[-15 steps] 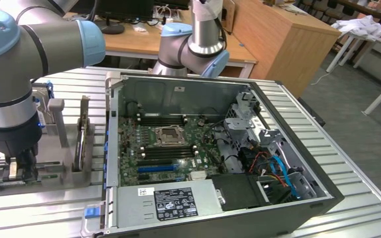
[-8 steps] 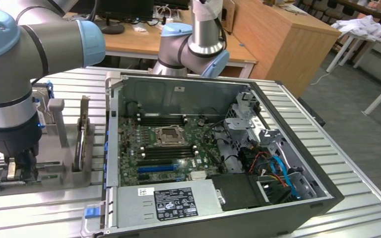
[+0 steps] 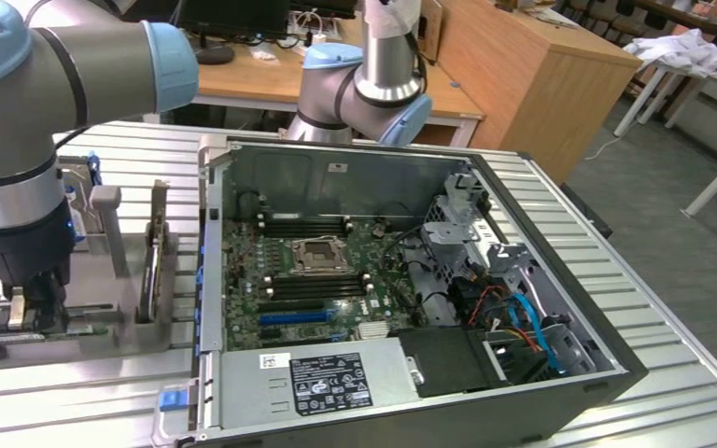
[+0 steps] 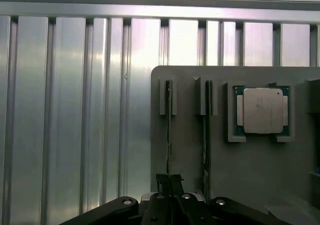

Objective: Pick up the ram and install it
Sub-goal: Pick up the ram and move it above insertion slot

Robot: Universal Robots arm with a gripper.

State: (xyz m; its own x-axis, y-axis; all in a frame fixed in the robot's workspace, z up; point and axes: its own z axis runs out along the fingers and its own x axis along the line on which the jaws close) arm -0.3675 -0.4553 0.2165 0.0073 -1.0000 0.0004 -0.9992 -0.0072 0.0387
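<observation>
Aluminium first: we've got the ribbed metal table (image 4: 65,110) under everything, and on it one open PC case (image 3: 558,392) lying on its side with the green motherboard (image 3: 321,280) facing up. Off to the exterior view's left is the grey arm (image 3: 35,112), pointing straight down over one grey holder block (image 4: 190,160) that sits just beside the case.

Counting what's in the block from the wrist view, we make it two sticks standing on edge in two parallel slots, plus one silver-topped processor chip (image 4: 262,110) in its own pocket near them. One stick is the ram (image 4: 169,130) we care about, and the second stick (image 4: 206,130) is in the next slot over.

The gripper (image 4: 170,182) is right on top of the ram. Its fingers are pinched narrow with the stick between them, near the middle of it, and the stick itself sits down in its slot.

Looks-wise, edge-on the ram is just a thin dark line. From the exterior view it's a long, narrow green strip sticking out either side of the gripper.
</observation>
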